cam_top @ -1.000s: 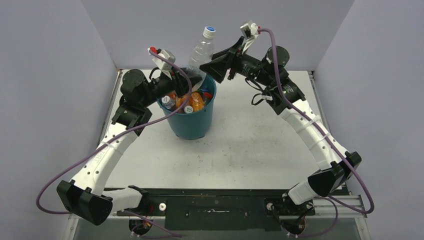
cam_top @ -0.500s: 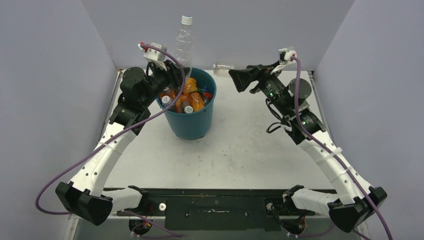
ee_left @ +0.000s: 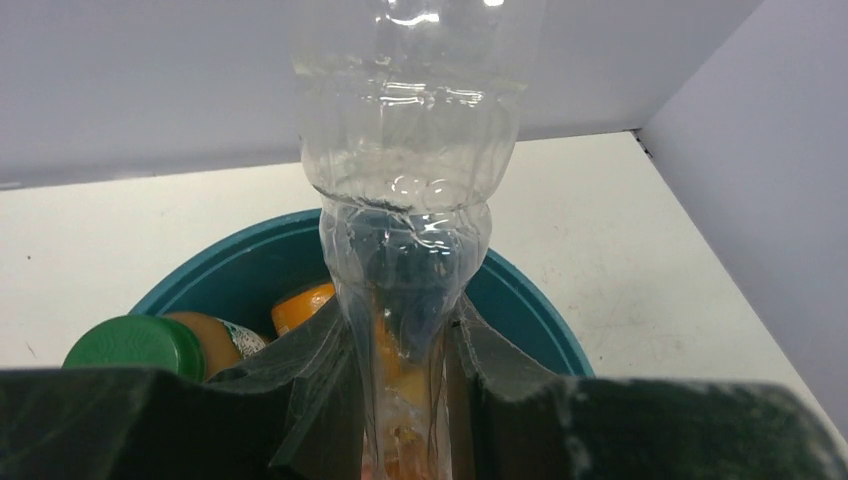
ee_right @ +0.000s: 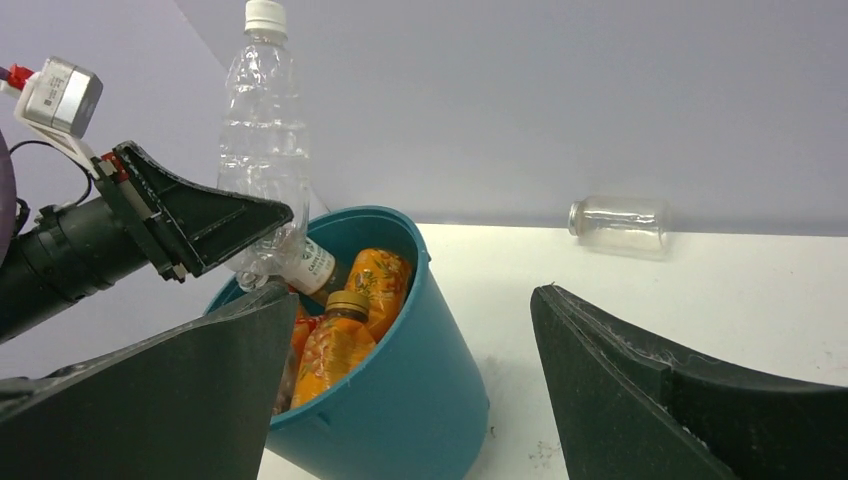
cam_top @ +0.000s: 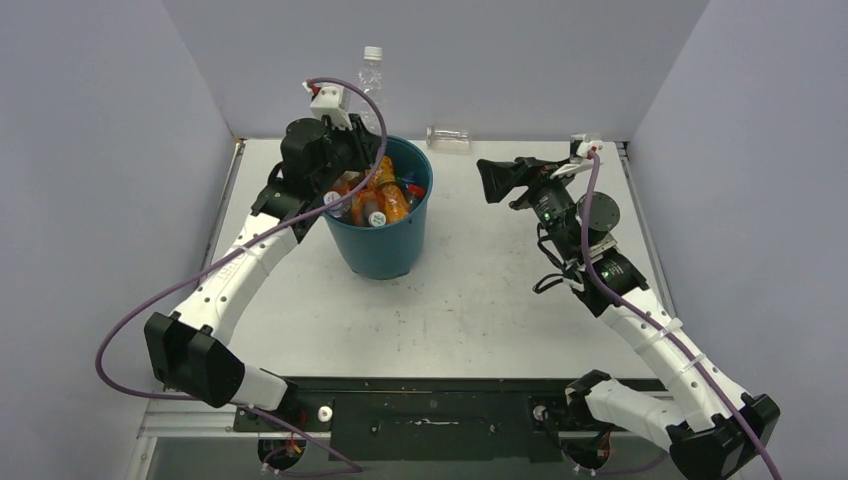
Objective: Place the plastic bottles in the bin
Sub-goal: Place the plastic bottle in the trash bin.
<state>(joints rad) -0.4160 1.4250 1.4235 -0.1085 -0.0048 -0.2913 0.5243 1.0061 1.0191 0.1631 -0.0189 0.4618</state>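
Observation:
My left gripper is shut on the lower end of a clear plastic bottle and holds it upright, white cap up, over the far rim of the teal bin. In the left wrist view the clear bottle is pinched flat between my fingers above the bin's rim. The bin holds several orange bottles and a green-capped one. My right gripper is open and empty, right of the bin. It faces the bin and the held bottle.
A small clear bottle lies on its side against the back wall, right of the bin; it also shows in the right wrist view. Grey walls close the table at the back and sides.
The right gripper let go of the clear bottle and drew back to the right and lower. The left gripper kept the bottle and brought it upright over the bin's far rim.

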